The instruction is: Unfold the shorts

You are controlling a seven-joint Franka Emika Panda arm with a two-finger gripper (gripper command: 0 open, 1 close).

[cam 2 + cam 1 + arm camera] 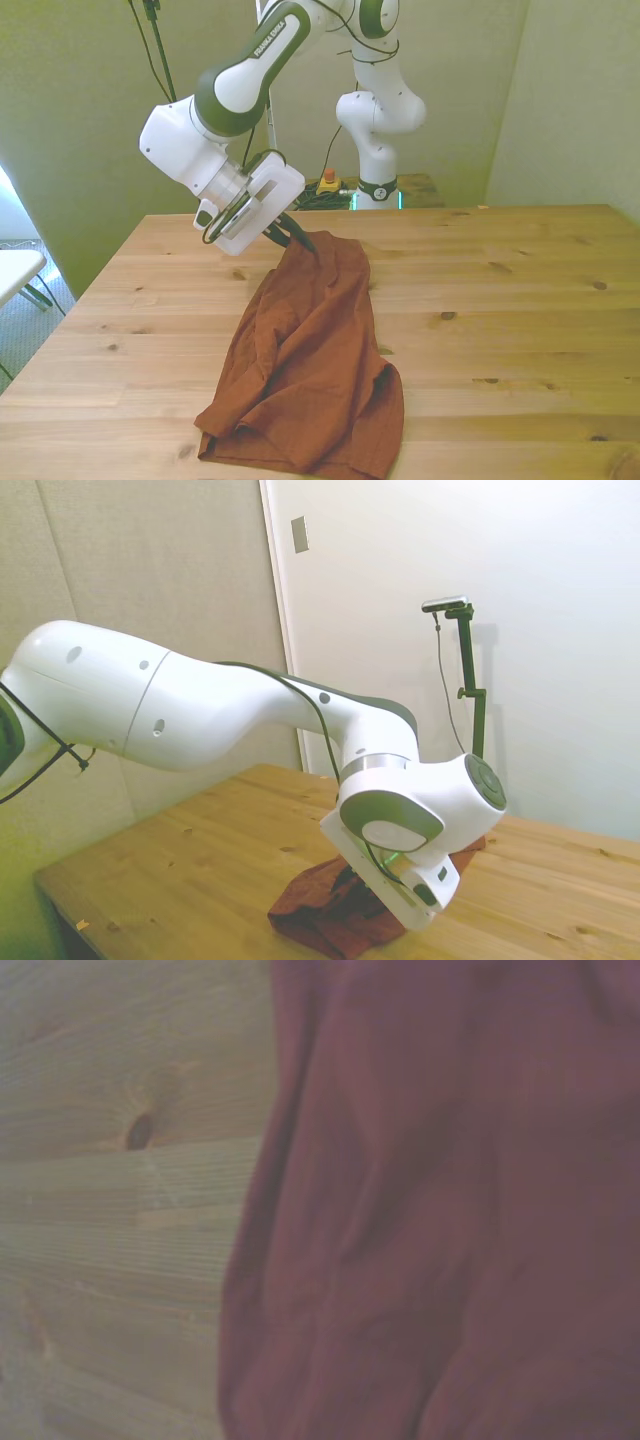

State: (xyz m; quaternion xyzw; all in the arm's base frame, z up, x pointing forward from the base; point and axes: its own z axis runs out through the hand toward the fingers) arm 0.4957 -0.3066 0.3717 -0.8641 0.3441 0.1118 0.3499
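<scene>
Shorts (315,370): soft rumpled rust fabric; tool (300,238) pinches far edge.

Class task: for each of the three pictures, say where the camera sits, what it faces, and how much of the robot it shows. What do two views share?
Side view: off one table side; the arm fills it, hiding most of the shorts.
Front view: across the table; most of the arm, gripper at the shorts' far edge.
Wrist view: close above shorts and wood; no robot parts.
All share the shorts.
</scene>
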